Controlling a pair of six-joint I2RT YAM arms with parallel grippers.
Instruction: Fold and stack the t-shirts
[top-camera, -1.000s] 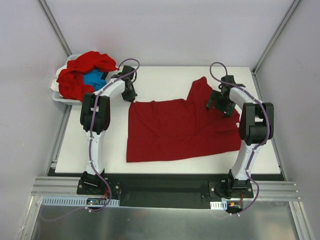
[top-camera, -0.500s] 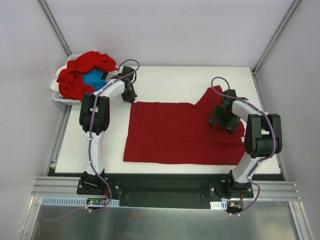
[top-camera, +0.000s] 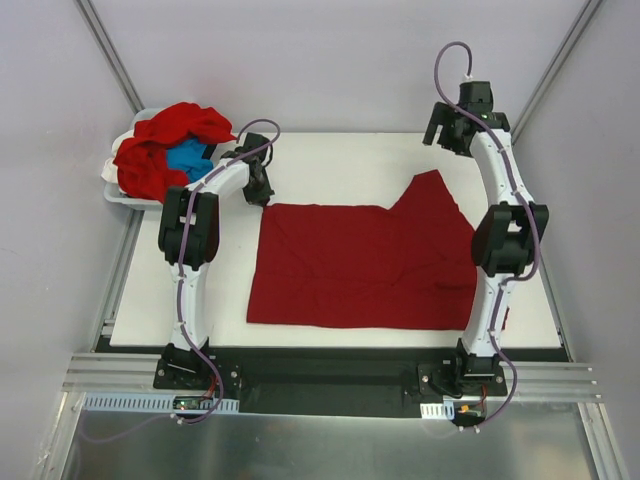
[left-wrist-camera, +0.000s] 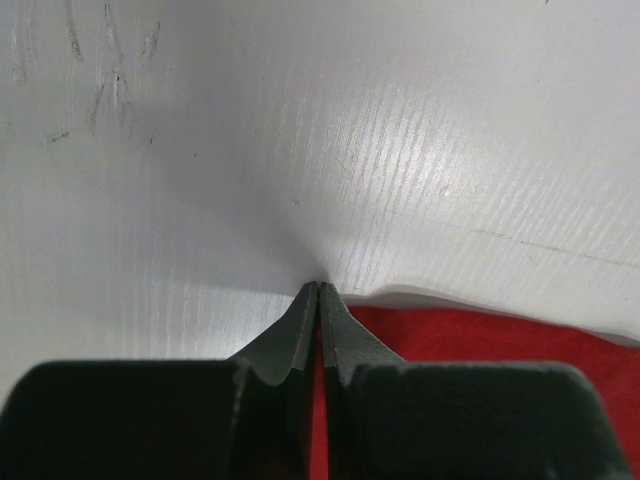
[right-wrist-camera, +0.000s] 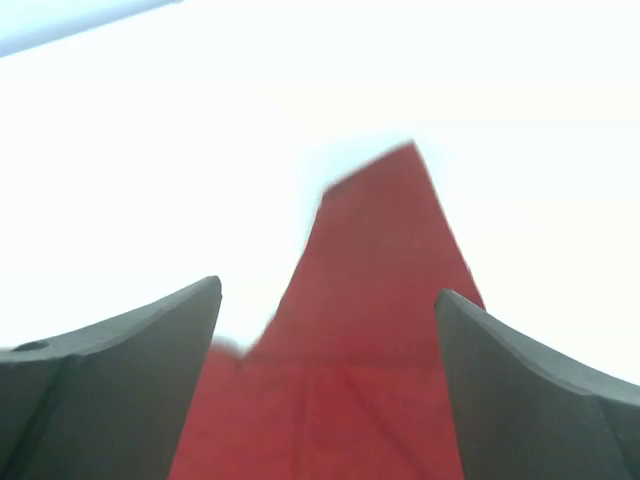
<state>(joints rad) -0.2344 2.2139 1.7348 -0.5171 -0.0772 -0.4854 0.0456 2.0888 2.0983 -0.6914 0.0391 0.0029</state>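
Now, from above, the right gripper (top-camera: 462, 128) is up and off the t-shirt (top-camera: 360, 265), which lies spread flat on the table (top-camera: 330, 160). Left wrist: the left gripper (left-wrist-camera: 319, 292) pinches its corner. Right wrist: jaws wide, empty, so folding can start.

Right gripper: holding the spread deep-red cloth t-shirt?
No, the right gripper hangs open, apart from the deep-red cloth t-shirt.

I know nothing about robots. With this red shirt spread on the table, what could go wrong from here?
1. The left jaws are shut at the far left corner of the red t-shirt; a pull from that one corner could drag and wrinkle the cloth.
2. The right jaws hang open, above the sleeve, so that side is loose and might fold crookedly.
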